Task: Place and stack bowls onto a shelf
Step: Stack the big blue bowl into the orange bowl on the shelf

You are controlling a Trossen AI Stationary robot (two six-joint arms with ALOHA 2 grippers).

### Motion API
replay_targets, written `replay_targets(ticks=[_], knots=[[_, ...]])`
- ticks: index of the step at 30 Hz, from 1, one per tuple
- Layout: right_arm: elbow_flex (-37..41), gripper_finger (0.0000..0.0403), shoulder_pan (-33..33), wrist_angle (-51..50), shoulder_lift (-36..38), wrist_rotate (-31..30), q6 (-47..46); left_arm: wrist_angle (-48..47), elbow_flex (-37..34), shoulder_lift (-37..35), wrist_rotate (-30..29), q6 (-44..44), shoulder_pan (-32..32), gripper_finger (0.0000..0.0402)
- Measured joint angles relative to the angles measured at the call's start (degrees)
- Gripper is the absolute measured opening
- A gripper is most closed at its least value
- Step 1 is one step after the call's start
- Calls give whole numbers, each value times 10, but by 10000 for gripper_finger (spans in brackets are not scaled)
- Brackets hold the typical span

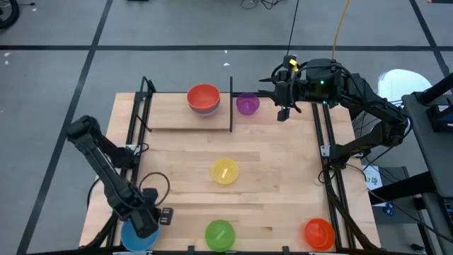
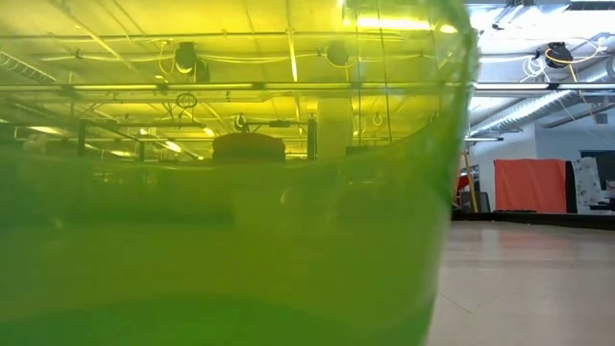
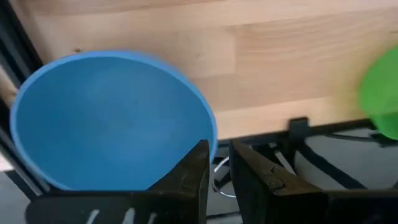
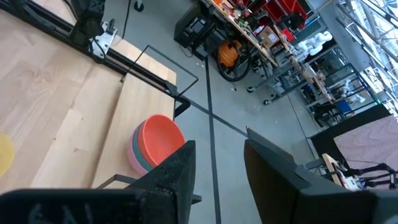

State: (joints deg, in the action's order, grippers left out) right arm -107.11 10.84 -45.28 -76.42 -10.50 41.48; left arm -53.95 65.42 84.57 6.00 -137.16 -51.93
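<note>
High view: six separate bowl positions counted on the table (image 1: 283, 184). A stack with a red bowl (image 1: 203, 95) on top sits on the shelf (image 1: 185, 117) at the far edge; the layers beneath cannot be counted here. A purple bowl (image 1: 247, 104) stands just beside the shelf's right upright. A yellow bowl (image 1: 224, 171) sits mid-table. Along the near edge: blue bowl (image 1: 136, 239), green bowl (image 1: 219, 234), orange bowl (image 1: 319, 233). The left gripper (image 1: 156, 217) is above the blue bowl's rim. The right gripper (image 1: 282, 108) hovers just right of the purple bowl, holding nothing.

Low view: the green bowl (image 2: 221, 240) fills nearly the whole frame and blocks the table behind it.

Left wrist view: the left fingers (image 3: 193, 180) are narrowly parted, one finger over the blue bowl's (image 3: 106, 118) rim; they do not grip it. Green bowl (image 3: 380, 93) at the edge.

Right wrist view: the right fingers (image 4: 177, 171) stand apart and empty. The stack shows red bowl (image 4: 158, 140) over pink and a teal layer.
</note>
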Motion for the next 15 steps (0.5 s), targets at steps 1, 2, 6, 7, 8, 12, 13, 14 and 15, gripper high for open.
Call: replay_targets(ticks=[1, 2, 6, 7, 8, 12, 13, 14, 15], knots=[[0, 132, 0, 0, 0, 0, 0, 10, -6, 5, 0, 0, -3, 67], [0, 132, 0, 0, 0, 0, 0, 17, -10, 12, 0, 0, -4, 67], [0, 132, 0, 0, 0, 0, -1, 21, -14, 35, 1, 0, -9, 67], [0, 132, 0, 0, 0, 0, -2, 26, -14, 40, 1, 0, -9, 67], [0, 132, 0, 0, 0, 0, -3, 32, -14, 45, 1, 0, -9, 67], [0, 132, 0, 1, 0, 0, -3, 68, -14, 66, 1, 1, -11, 67], [0, 132, 0, 1, 0, 0, -3, 75, -14, 72, 0, 1, -12, 67], [0, 132, 0, 1, 0, 0, -3, 82, -14, 79, 1, 1, -13, 67], [0, 132, 0, 1, 0, 0, -3, 90, -14, 86, 2, 1, -14, 67]])
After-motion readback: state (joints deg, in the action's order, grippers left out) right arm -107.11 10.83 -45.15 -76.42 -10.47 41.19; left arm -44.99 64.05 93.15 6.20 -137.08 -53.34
